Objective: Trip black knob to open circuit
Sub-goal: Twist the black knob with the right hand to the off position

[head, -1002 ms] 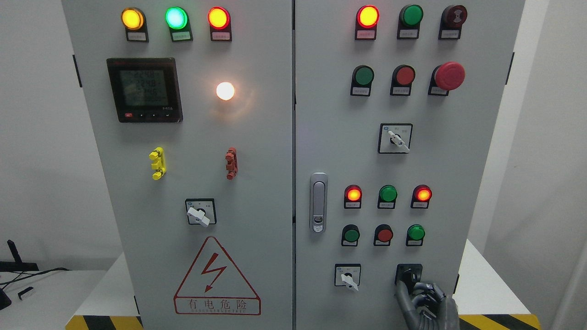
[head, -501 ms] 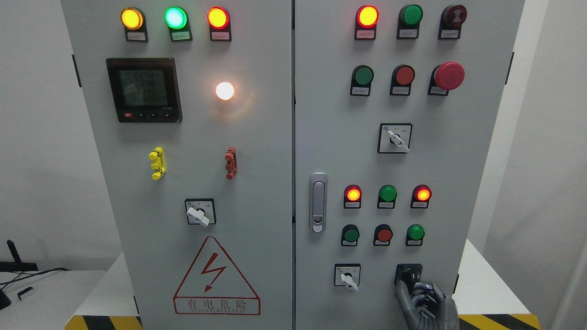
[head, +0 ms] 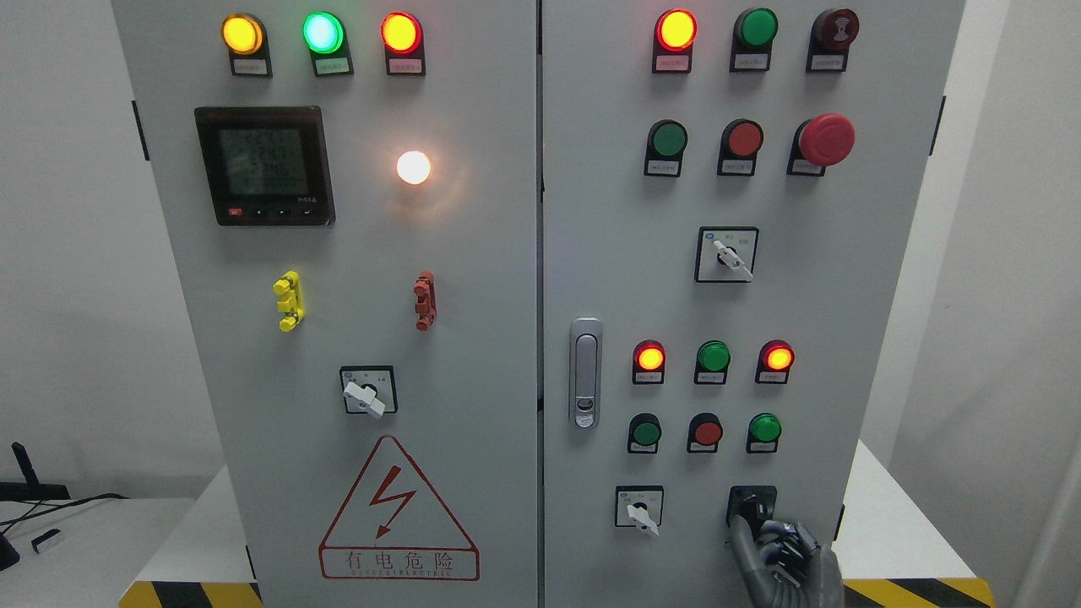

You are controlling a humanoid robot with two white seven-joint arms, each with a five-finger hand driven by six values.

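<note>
Right hand (head: 781, 553): comes up from the lower right edge, fingers curled around the black knob (head: 754, 507); the grey thumb rises along the knob's left side and the other fingers bunch just below and to its right.
Black knob: sits at the hand's fingertips, in a black square plate low on the right door of the cabinet (head: 878, 279), partly hidden by the fingers, so its pointer angle cannot be read.
Change since a second ago: almost none; the hand holds the same place and the same grip, and the knob shows no visible turn. The whole view slides very slightly, which looks like the head moving, not the hand.
Lamps above the hand: the two red lamps (head: 649, 358) either side of an unlit green one glow as before; nothing has switched off.
White switch (head: 639, 510): just left of the hand, untouched.
Meaning for the task: the grip seems set but the trip is not yet made; a firm twist of the wrist is likely what remains.
Left hand: out of view.
</note>
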